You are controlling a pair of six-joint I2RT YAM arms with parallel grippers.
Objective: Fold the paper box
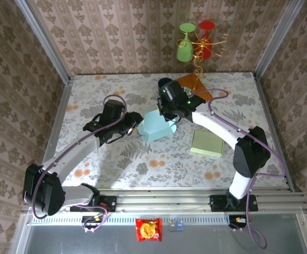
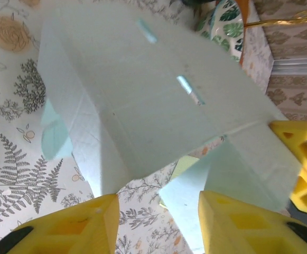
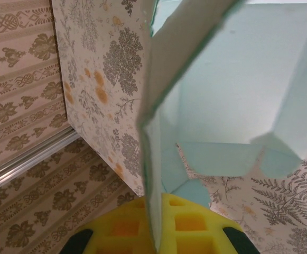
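Sitting near the middle of the flowered desk (image 1: 116, 90), the pale blue paper box (image 1: 158, 127) is half formed, with its walls raised and its flaps loose. The right claw (image 1: 170, 112) reaches it from the far right side and is pinched tight on one upright wall. From the right wrist you can see the thin edge of that wall running straight down between the two yellow pads (image 3: 211, 222). Beyond them lie the open inside of the box and a couple of flaps folded inward.

The left claw (image 1: 133, 128) sits at the box's left side. From the left wrist its yellow fingers (image 2: 79, 227) stand partly apart, with bare desk showing in the gap and nothing clamped between them. A loose flap hangs just by one finger, and I cannot tell whether it touches. A big panel of the box, marked by two short slits, stretches across above the fingers.

To the right of the box, well apart from it, a flat light green pad (image 1: 206, 143) lies on the desk. At the far edge a gold wire stand (image 1: 198, 63) carries a green glass (image 1: 184, 48) and a red glass (image 1: 207, 33), with an orange piece (image 1: 195, 83) at its foot. A red snack packet (image 1: 148, 229) lies on the near ledge below the arm bases.
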